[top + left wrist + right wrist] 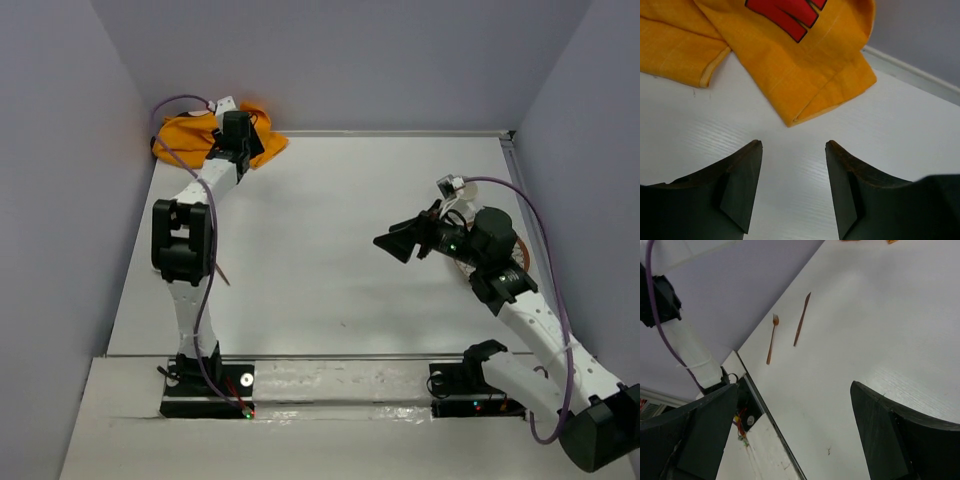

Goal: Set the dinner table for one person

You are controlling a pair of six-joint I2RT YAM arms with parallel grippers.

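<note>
The white dinner table (330, 230) fills the top view. An orange cloth mat with a red print (185, 135) lies crumpled in its far left corner. My left gripper (240, 130) hovers at the mat's near edge. In the left wrist view it (794, 144) is open and empty over bare table, with the mat (790, 65) just ahead. My right gripper (395, 243) is open and empty above the table's right half. The right wrist view (794, 387) shows a brown fork (772, 339) and a brown knife (801, 320) lying side by side near the left edge.
A thin brown utensil (222, 272) shows beside the left arm. A brown round thing (520, 255) lies mostly hidden under the right arm. Grey walls close in the left, back and right sides. The metal rim (400, 133) runs along the far edge.
</note>
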